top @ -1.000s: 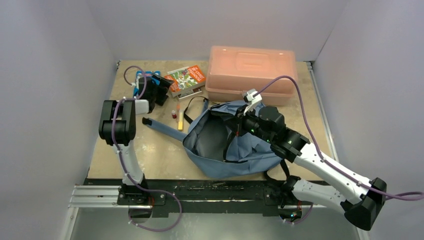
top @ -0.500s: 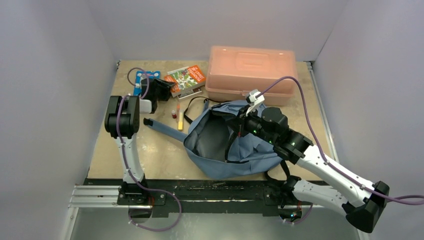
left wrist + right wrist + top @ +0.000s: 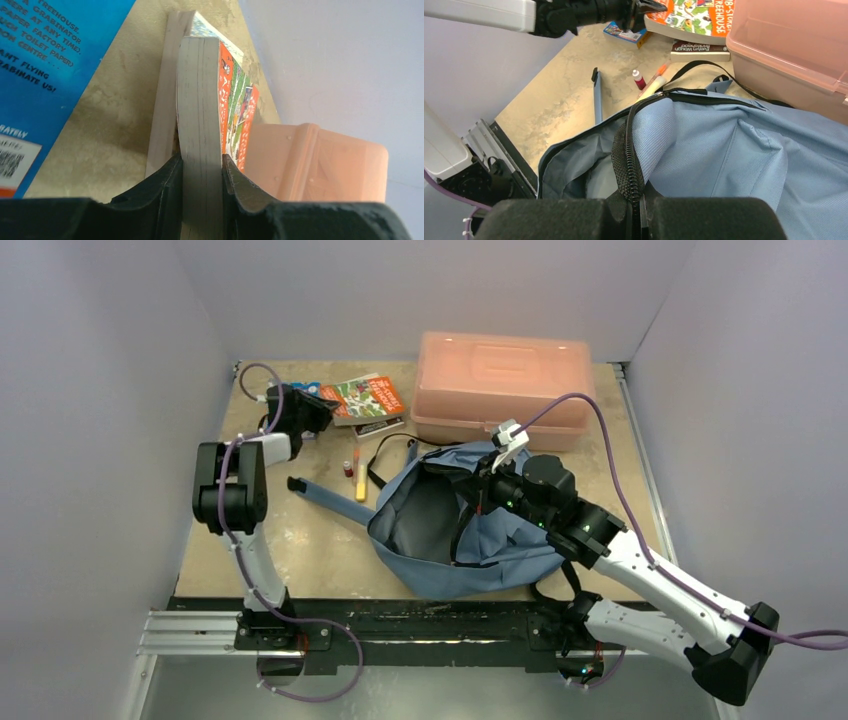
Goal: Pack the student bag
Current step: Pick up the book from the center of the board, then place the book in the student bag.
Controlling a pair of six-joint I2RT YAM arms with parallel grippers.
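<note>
My left gripper (image 3: 201, 164) clamps the orange book (image 3: 200, 100), one of three left of the single pink box (image 3: 500, 380); my right gripper (image 3: 636, 204) is pinched together on the zipper rim of the one student bag (image 3: 734, 150). Soft, blue-grey, dark-zippered, it lies just beside the box's near side, mouth gaping leftward, long axis roughly along the box.

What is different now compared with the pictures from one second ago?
The left gripper closed from wide open onto the page edge of the orange book, which slid slightly left. The right gripper stayed shut on the zipper edge of the student bag; the pink box did not move.
</note>
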